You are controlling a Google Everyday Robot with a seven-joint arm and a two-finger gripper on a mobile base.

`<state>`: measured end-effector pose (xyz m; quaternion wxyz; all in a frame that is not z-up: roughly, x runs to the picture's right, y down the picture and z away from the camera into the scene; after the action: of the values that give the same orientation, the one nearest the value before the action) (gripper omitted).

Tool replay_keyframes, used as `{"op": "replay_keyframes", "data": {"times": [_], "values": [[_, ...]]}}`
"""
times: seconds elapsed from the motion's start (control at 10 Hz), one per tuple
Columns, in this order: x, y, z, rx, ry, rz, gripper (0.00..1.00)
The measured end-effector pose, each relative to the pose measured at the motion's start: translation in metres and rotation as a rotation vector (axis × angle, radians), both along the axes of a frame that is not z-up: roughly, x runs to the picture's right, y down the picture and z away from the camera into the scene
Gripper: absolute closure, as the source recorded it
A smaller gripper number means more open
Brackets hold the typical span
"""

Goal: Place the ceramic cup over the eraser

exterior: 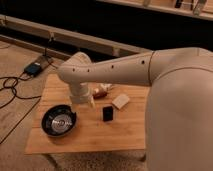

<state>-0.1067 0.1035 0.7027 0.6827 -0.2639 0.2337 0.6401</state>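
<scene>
While the eraser [107,113] stands uncovered, the gripper [92,102] hangs high above the table, well away from it; its grip cannot be told.

Arm [125,70]: thick off-white tube with a smooth, matte shell. It ends in a round bulging joint [75,71] at its 9 o'clock end. Small dark dots [112,66] run in a row along the shell. The gripper [92,102] is pale and mostly hidden under the wrist cylinder [80,93], at 5 o'clock from the joint.
</scene>
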Motion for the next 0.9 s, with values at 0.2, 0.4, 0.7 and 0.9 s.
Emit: {"op": "replay_keyframes", "data": {"times": [0.2,0.4,0.7,0.9], "values": [[-0.001,-0.003,0.002,0.004,-0.002,0.001,0.35],[-0.004,-0.022,0.021,0.045,-0.031,-0.009,0.35],[-0.004,-0.061,0.055,0.105,-0.09,-0.044,0.35],[-0.003,-0.078,0.074,0.119,-0.125,-0.069,0.35]]}}
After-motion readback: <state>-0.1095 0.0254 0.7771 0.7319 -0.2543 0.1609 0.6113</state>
